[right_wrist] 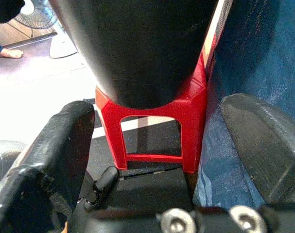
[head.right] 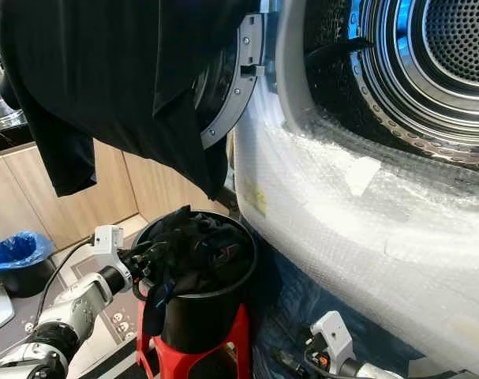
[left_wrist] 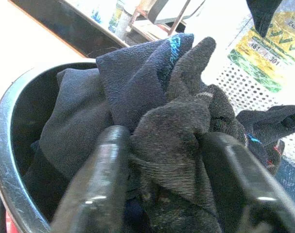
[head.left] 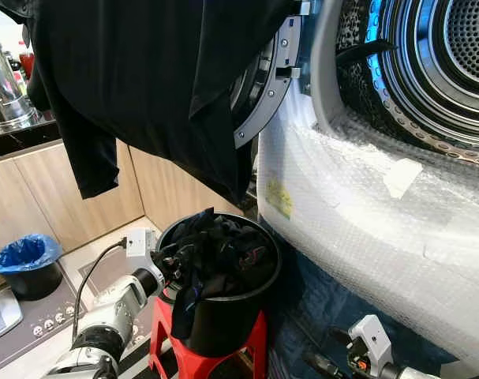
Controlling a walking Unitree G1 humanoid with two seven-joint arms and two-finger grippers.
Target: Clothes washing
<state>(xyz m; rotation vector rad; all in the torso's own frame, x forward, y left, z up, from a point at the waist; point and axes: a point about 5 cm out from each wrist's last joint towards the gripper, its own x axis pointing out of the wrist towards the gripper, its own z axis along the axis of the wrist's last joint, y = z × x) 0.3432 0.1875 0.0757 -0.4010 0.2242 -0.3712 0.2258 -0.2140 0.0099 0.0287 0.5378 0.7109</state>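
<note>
A black bucket (head.left: 223,320) stands on a red stool (right_wrist: 152,109), heaped with dark clothes (head.left: 223,254). My left gripper (head.left: 170,264) is at the bucket's left rim, shut on a dark grey garment (left_wrist: 174,131) bunched between its fingers (left_wrist: 96,179). A large black garment (head.left: 144,71) hangs over the washing machine's open door (head.left: 267,91). The steel drum (head.left: 440,59) gapes at the upper right. My right gripper (right_wrist: 157,136) sits low beside the stool, open, with nothing between its fingers.
Bubble wrap covers the washer's front (head.left: 365,213), and blue cloth (head.left: 318,304) lies at its foot. A bin with a blue liner (head.left: 28,264) stands at the left below wooden cabinets. A steel kettle (head.left: 2,83) is on the counter. A person's foot (right_wrist: 11,52) and a fan (right_wrist: 38,14) are beyond the stool.
</note>
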